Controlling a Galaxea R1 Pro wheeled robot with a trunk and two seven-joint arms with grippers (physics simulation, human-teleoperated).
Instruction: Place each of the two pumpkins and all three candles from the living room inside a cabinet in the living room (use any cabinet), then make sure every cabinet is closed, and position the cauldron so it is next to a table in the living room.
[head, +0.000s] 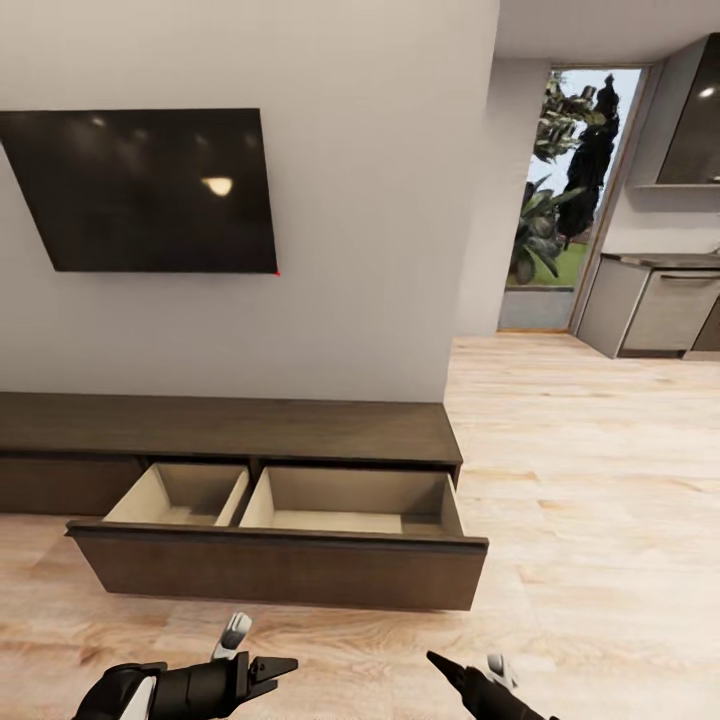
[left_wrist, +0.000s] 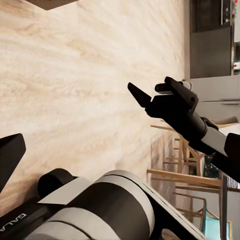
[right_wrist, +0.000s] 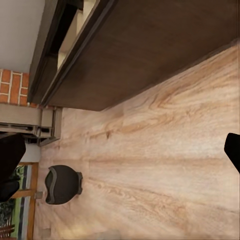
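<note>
Left gripper: low at the near edge of the head view, fingers spread apart, holding nothing, above bare plank floor.
Cabinet: ahead of both grippers, against the wall under the television; its right drawer is pulled fully out, two compartments showing bare inside.
Right gripper: low, right of the left one, fingers spread, holding nothing.
Cauldron: seen from the right wrist, upright on the floor, well apart from the drawer front, toward the brick fireplace.
</note>
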